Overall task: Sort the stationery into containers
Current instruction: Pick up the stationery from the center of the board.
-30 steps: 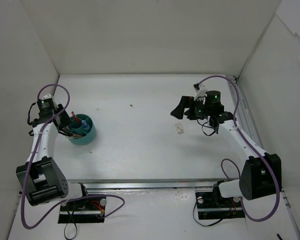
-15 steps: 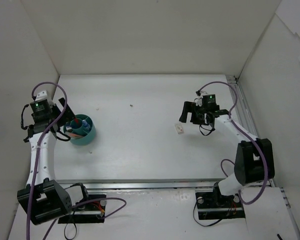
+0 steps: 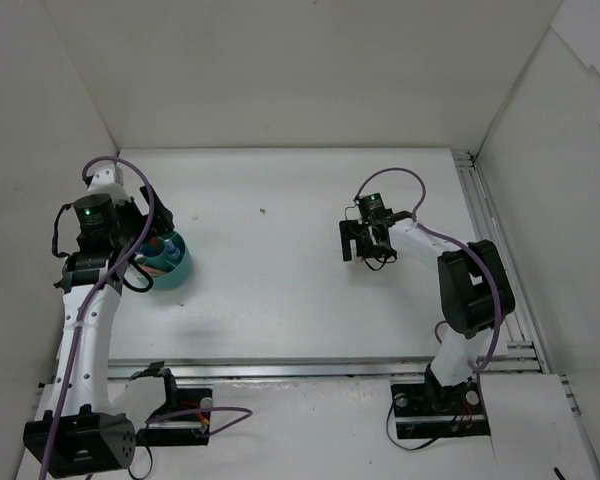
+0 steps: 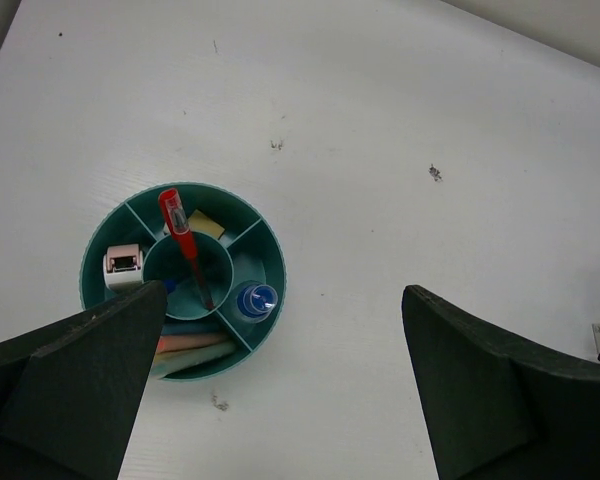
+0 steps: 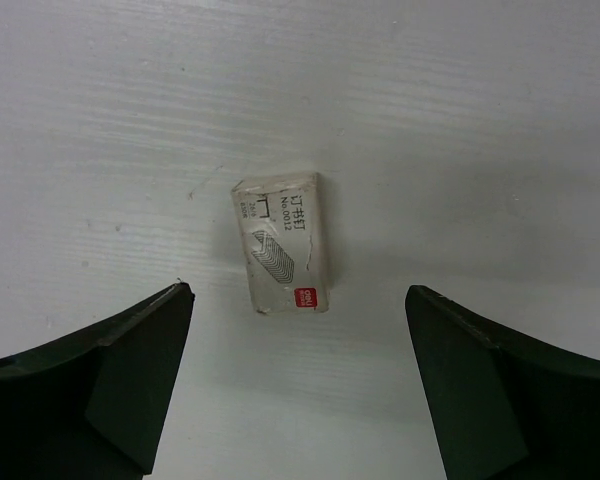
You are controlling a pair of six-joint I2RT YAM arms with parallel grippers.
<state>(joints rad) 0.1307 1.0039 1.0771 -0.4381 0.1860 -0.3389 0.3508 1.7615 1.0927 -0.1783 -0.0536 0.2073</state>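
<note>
Well right of the teal container (image 4: 183,187), a small staple box (image 5: 281,243) lies flat between the right gripper's (image 5: 298,293) spread-apart jaws, untouched. Light, stiff cardboard, likely: pinch its long sides. The left gripper (image 4: 285,292) gapes above the container.

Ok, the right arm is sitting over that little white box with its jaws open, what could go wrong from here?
The white box lies flat and slightly askew between the right jaws, so closing may catch a corner and twist or skid it across the table. The teal organizer already holds items, with a red pen sticking up, and the left arm hangs above it, so the drop-off could be crowded.
</note>
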